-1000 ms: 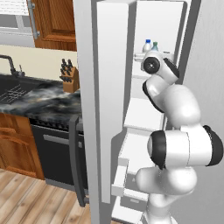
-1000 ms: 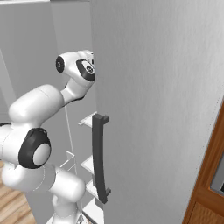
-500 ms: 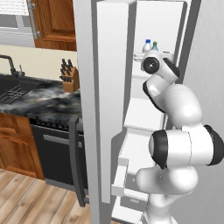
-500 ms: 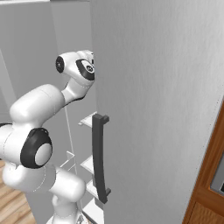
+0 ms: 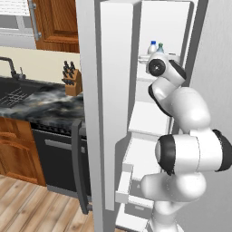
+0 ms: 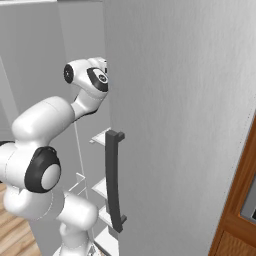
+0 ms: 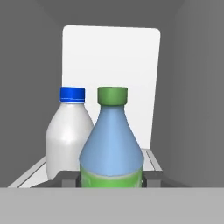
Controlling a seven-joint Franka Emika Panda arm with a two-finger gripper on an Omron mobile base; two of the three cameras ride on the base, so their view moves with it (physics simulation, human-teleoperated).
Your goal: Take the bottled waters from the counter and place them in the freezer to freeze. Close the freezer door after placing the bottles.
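In the hand view, the translucent blue-green bottled water (image 7: 111,144) with a green cap stands upright in front of me. My gripper (image 7: 111,179) is shut on its lower body, with one fingertip (image 7: 70,178) on each side. The white bottled water (image 7: 68,140) with a blue cap stands just behind it to the left, on the same white shelf (image 7: 26,175) of the freezer (image 5: 168,27). From the left base, both bottle tops (image 5: 153,46) (image 5: 160,47) peek above my wrist (image 5: 157,67). The freezer door (image 5: 111,113) stands open to the left. The counter (image 5: 43,100) lies further left.
A knife block (image 5: 71,84) and a black sink (image 5: 13,93) sit on the counter, with a black dishwasher (image 5: 56,158) below it. White shelves and a drawer (image 5: 136,181) lie below my arm. From the right base, the neighbouring grey door with a dark handle (image 6: 114,185) stands close to my arm.
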